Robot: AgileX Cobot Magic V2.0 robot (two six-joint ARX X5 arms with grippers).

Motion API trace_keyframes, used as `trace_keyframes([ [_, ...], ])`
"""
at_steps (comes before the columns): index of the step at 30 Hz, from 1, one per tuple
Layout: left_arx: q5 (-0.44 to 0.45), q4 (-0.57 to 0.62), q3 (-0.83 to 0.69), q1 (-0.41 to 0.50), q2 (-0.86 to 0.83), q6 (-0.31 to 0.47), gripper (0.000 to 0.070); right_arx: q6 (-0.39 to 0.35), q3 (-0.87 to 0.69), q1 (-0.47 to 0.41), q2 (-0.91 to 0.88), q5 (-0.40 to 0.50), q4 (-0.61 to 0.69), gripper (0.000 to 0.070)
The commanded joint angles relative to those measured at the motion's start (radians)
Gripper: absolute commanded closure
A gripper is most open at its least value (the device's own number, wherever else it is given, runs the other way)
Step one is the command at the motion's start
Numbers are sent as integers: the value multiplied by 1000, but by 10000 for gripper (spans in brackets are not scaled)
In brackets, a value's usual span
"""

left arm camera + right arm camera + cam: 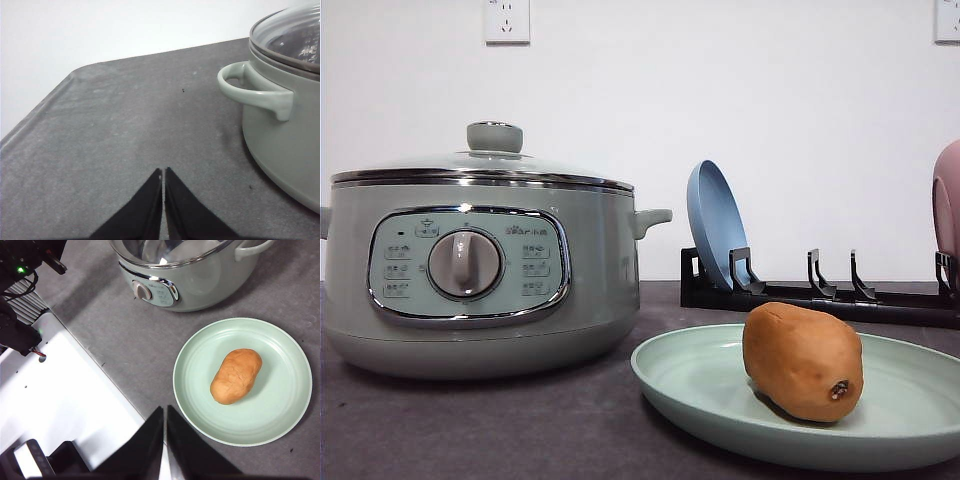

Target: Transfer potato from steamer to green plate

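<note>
The orange-brown potato lies on the pale green plate at the front right of the table. To its left stands the sage-green steamer with its glass lid on. In the left wrist view my left gripper is shut and empty, low over the dark table beside the steamer's handle. High above the table's near edge, my right gripper is shut and empty, apart from the plate.
A black dish rack stands behind the plate, holding a blue plate and a pink plate at the right edge. The robot's white base borders the dark grey table.
</note>
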Motion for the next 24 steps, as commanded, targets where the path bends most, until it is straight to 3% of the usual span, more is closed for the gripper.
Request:
trace_keyframes([
  [1, -1, -10, -18, 2, -1, -7, 700, -2, 16, 5, 8, -1, 8, 700],
  [21, -1, -10, -18, 2, -1, -7, 700, -5, 16, 5, 8, -1, 8, 700],
  [24, -1, -10, -18, 2, -1, -7, 700, -58, 16, -9, 3, 15, 17, 700],
])
